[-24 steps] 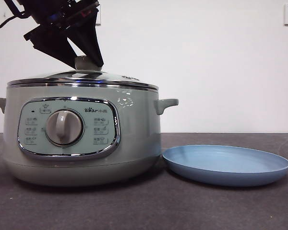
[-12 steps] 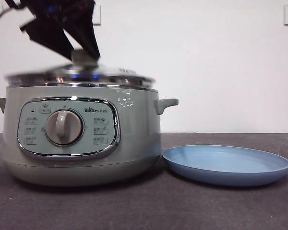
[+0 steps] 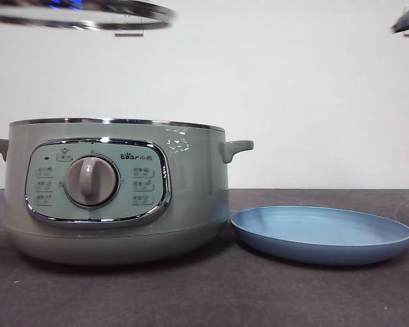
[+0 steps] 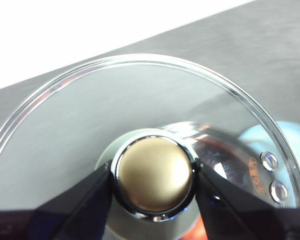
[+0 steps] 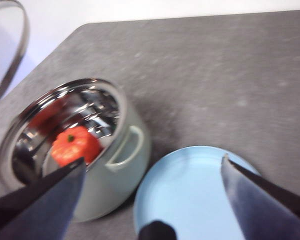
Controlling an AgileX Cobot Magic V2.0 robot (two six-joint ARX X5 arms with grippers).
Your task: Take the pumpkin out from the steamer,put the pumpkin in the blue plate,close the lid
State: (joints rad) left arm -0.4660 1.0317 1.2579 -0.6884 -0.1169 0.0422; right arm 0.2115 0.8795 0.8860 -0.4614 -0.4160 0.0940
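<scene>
Gripping the lid by its knob, the left tool hangs above the steamer; right tool gapes wide.

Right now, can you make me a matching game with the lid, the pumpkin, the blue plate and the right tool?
Things:
1. lid
2. pumpkin
3. blue plate
4. right tool

States:
A. inside the steamer
B. held high above the pot by the left tool
C. open, above the table
D. on the table beside the pot, nothing on it

Pairs: 1-B, 2-A, 3-D, 4-C
</scene>
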